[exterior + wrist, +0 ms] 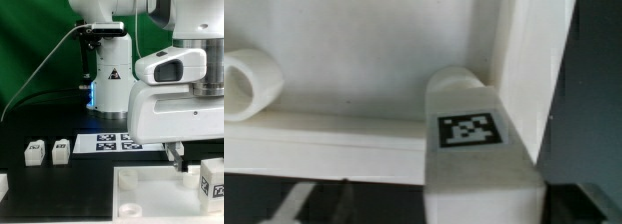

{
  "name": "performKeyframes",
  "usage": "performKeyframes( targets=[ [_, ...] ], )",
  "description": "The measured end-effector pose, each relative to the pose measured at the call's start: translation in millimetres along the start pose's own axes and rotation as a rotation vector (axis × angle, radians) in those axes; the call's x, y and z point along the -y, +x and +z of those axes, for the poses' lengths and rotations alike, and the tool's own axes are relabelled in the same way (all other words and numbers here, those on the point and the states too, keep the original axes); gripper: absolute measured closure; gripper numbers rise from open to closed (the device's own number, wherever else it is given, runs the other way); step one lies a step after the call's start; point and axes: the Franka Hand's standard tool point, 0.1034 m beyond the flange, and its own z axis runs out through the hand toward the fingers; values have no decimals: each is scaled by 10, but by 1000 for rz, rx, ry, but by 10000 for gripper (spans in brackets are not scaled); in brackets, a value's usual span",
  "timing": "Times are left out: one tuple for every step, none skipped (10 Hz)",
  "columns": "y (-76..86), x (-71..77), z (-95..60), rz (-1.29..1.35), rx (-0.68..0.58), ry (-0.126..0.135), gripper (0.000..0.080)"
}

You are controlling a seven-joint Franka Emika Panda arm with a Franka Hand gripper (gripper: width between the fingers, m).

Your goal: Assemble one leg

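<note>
In the wrist view a leg (473,150), a white block with a square tag, runs from between my fingers out onto the large white tray-like piece (331,140). Its far end lies by the tray's inner wall, near a corner. A round socket (242,85) shows at the tray's other side. My gripper (484,206) is open at this leg, with a dark finger (349,200) on each side. In the exterior view my gripper (178,158) hangs low over the tray's (150,195) near right corner. The leg shows plainly there.
Two loose legs (35,150) (60,149) lie on the black table at the exterior view's left. The leg (212,179) at my gripper stands at the right edge in the tray. The marker board (115,143) lies behind, in front of the arm's base. A white part (3,185) sits at the left edge.
</note>
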Motion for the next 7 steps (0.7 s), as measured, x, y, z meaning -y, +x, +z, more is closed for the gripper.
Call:
performKeyframes(
  targets=[
    [-1,8,1,97,0,2,469],
    [-2,17,3,222,1,4,469],
    [-3,20,3,325,1,5,508],
    [-5,22,4,405,2,5,508],
    [-7,26,5,479,4,6,508],
    [-12,34,8,587,5,7,508],
    [-24,53,19,759,1,18,508]
  ],
)
